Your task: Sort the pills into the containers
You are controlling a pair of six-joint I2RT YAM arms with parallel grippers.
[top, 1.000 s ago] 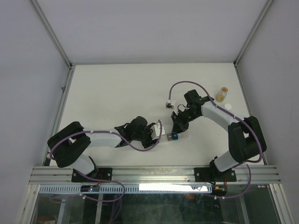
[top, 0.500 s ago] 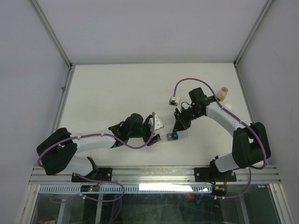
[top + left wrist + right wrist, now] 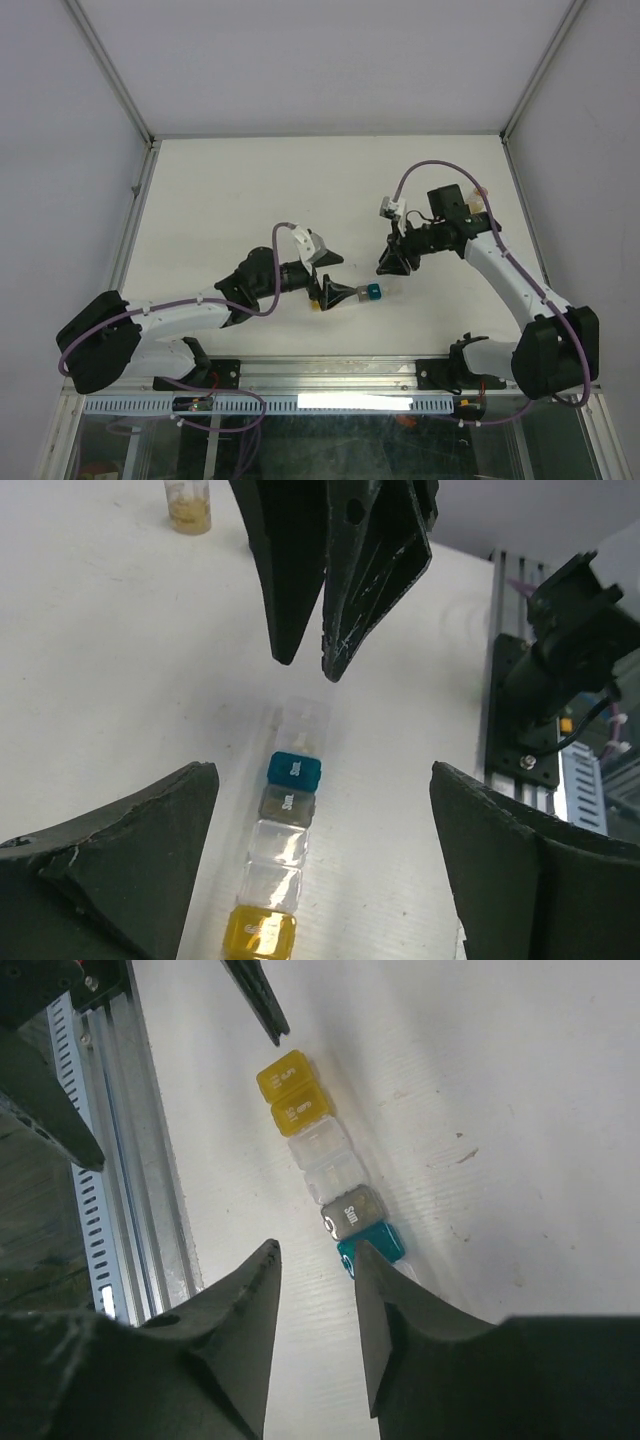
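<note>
Left tool [image 3: 320,772] spread over containers [image 3: 282,825], right tool [image 3: 315,1252] by teal cell [image 3: 374,1242]

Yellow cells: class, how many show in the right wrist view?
2: one yellow cell ends the row; the second yellow cell adjoins it. The row's other end is hidden.

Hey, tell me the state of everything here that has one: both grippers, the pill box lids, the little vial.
left gripper: open wide, empty.
right gripper: slightly open, empty.
pill box strip: lying flat; yellow, grey and teal lids shut.
end clear cell: cannot tell whether its lid is open or shut.
vial: upright, tan contents inside.
</note>
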